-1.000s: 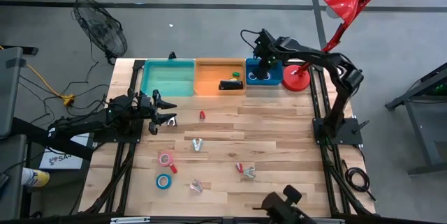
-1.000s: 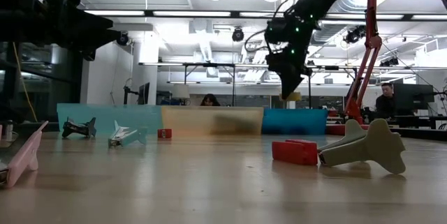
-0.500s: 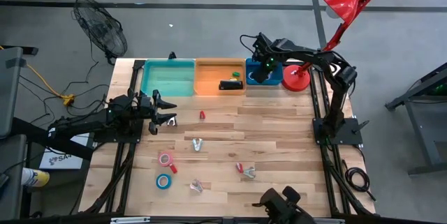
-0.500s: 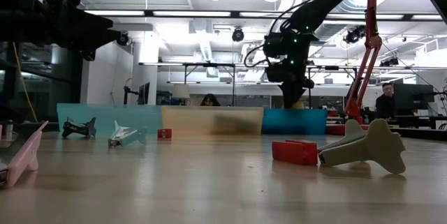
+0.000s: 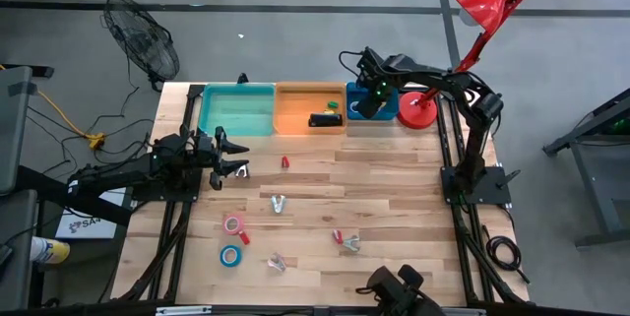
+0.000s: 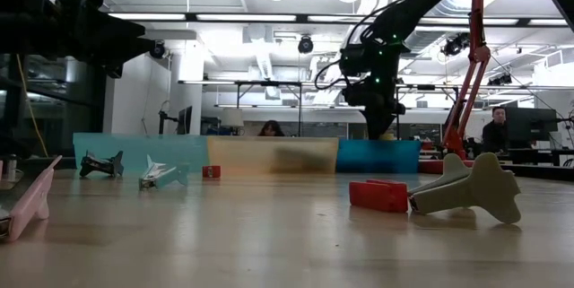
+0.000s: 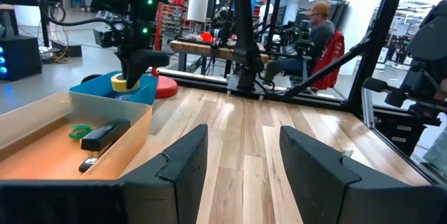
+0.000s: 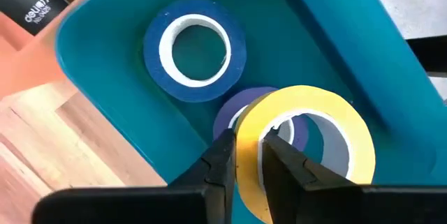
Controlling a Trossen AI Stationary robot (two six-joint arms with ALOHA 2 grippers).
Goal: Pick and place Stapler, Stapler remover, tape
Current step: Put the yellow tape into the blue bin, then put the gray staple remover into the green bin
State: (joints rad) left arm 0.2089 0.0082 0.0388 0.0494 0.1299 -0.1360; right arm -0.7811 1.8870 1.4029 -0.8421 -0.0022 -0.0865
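From my remote seat, my right tool is down inside the blue bin, lower than it hung a second ago, when it stood well above the bin's rim. Its two fingers pinch the wall of a yellow tape roll, one finger in the roll's hole and one outside. The grip looks to be just starting to slacken, though the roll has not left the fingers. Right under that roll is a purple roll, and just past the tool tips a dark blue roll lies flat on the bin floor. I judge this as the release step: the yellow tape is nearly delivered, and I need only open and lift clear.

Beyond the bin wall, away from the tool, the orange bin holds the black stapler and a small green item.

Farther off across the bench, my left tool waits with its fingers apart, holding nothing. Past it on the open boards lie a pink tape roll, a light blue tape roll and several staple removers yet to be collected.
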